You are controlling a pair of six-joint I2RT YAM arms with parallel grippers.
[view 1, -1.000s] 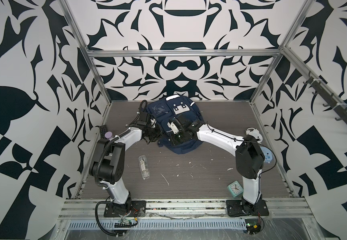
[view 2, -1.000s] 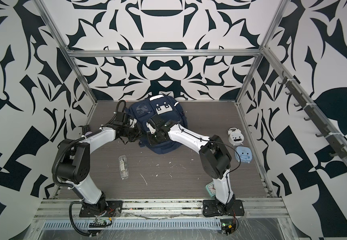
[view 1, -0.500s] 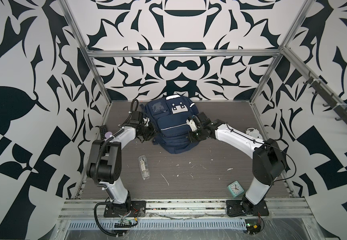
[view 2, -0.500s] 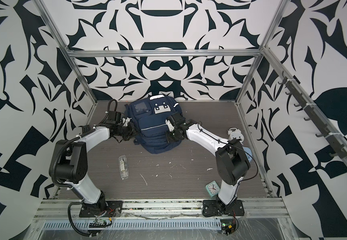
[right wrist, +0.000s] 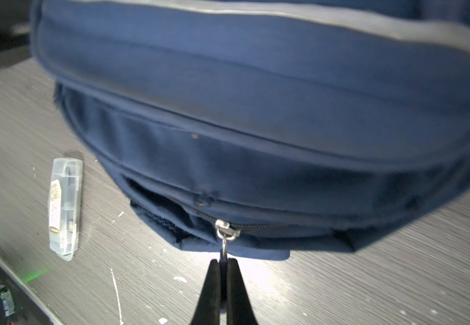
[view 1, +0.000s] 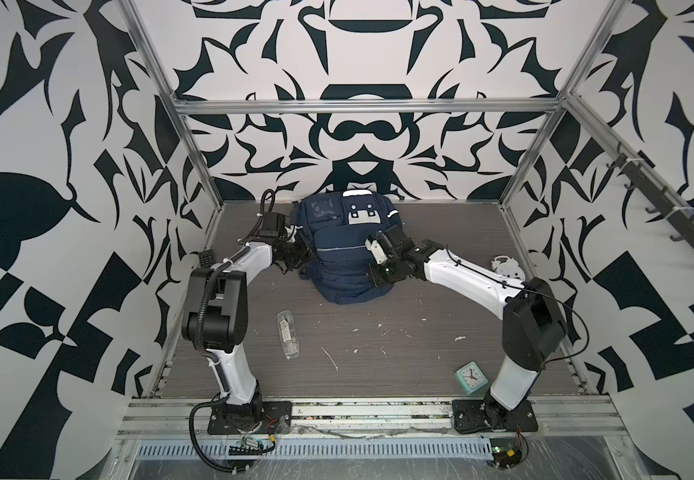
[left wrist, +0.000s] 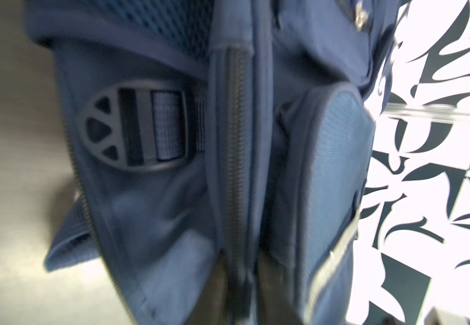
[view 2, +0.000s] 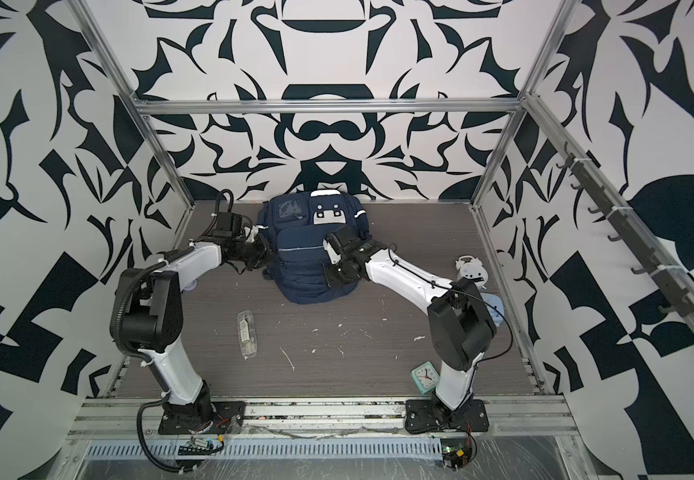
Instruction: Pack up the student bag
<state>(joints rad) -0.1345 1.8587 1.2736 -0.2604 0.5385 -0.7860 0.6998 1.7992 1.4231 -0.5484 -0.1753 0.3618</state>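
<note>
The student bag (view 1: 343,253) (view 2: 308,249), navy with grey strips and a white patch, lies at the back middle of the table in both top views. My right gripper (right wrist: 221,261) (view 1: 375,277) is at the bag's right lower side, shut on the metal zipper pull (right wrist: 224,250) of a partly open pocket. My left gripper (view 1: 300,255) (view 2: 264,253) presses into the bag's left side. In the left wrist view its blurred fingers (left wrist: 217,284) straddle a zipper seam (left wrist: 238,168) beside a grey strap buckle (left wrist: 132,126); whether they grip it is unclear.
A clear plastic case (view 1: 287,336) (right wrist: 65,208) lies in front of the bag, towards the left. A teal alarm clock (view 1: 471,377) stands by the right arm's base. A white object (view 1: 507,268) and a pale blue one (view 2: 493,305) sit at the right edge. White scraps dot the table.
My right gripper has moved from over the middle of the bag to its right lower side, with the arm swung out to the right. The bag lies in about the same place.
</note>
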